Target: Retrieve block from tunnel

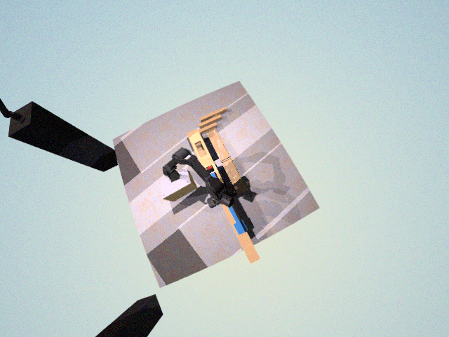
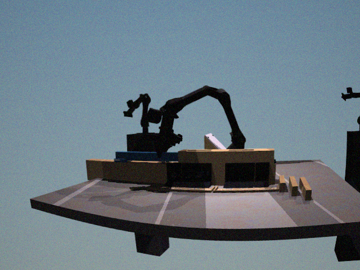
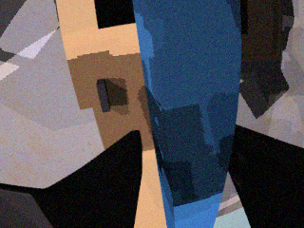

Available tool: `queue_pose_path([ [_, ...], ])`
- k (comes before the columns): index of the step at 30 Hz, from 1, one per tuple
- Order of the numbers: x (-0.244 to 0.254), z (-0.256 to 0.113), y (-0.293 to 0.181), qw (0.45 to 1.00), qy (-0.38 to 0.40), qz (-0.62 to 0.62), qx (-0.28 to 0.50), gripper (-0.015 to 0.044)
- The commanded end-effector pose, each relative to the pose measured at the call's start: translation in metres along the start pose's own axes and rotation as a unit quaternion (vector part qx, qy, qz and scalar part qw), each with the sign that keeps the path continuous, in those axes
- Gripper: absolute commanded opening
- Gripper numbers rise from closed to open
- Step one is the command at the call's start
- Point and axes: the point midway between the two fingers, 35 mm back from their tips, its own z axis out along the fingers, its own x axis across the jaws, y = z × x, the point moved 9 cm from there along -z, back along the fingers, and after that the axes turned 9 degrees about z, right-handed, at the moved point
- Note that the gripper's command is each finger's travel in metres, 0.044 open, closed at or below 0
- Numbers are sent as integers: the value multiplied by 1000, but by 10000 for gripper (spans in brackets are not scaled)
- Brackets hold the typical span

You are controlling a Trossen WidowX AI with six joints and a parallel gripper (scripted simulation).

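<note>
Probably rigid, light and smooth; best pinched across flat sides of long blue box-shaped handle (image 1: 237, 222) (image 2: 133, 155) (image 3: 190, 81), with black two-finger gripper (image 1: 225, 200) (image 2: 159, 156) (image 3: 187, 133) partly spread astride.

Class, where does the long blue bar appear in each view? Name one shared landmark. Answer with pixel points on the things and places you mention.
Top: below centre, slightly right.
Exterior: left of centre, mid-height.
Wrist: running top to bottom, just right of centre.
Landmark: tan woodwork (image 1: 250, 250) (image 2: 130, 171) (image 3: 90, 40) alongside the blue bar (image 1: 238, 222) (image 2: 133, 156) (image 3: 190, 81).

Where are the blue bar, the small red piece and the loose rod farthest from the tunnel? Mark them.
Blue bar (image 1: 239, 226) (image 2: 133, 156) (image 3: 195, 57): top, exterior, wrist; on its long body.
Small red piece (image 1: 209, 168): top; its upper face.
Loose rod (image 1: 212, 114) (image 2: 305, 188): top, exterior; mid-length.
</note>
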Motion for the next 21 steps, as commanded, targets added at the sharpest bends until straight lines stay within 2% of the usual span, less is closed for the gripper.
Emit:
queue_pose_path([
  [1,-2,-9,-1,1000,-1,0,3,289],
  [7,-7,-35,-3,1000,-2,0,9,440],
  [9,-5,-25,0,1000,0,3,4,440],
  [15,0,-40,46,1000,-1,1,8,440],
  [21,1,-39,48,1000,-1,1,8,440],
])
